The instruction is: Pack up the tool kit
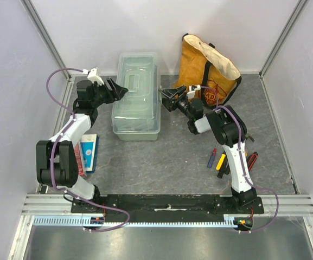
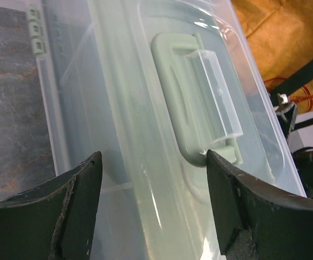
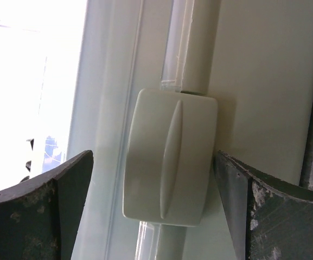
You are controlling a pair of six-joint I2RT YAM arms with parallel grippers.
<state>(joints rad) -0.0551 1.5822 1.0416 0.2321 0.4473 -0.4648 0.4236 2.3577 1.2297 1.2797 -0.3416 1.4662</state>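
Observation:
The tool kit's pale green toolbox stands shut at the back centre under its clear lid. My left gripper is partly closed on the lid's left half, with part of the lid between its fingers. In the left wrist view the gripper has its right fingertip beside the green handle. My right gripper is open at the box's right side. In the right wrist view its fingers straddle the side latch. Small hand tools with red, yellow and black handles lie on the table by the right arm.
A mustard-yellow tote bag leans against the back wall right of the toolbox, close behind my right gripper. Flat red and blue packets lie beside the left arm. White walls enclose the table on three sides.

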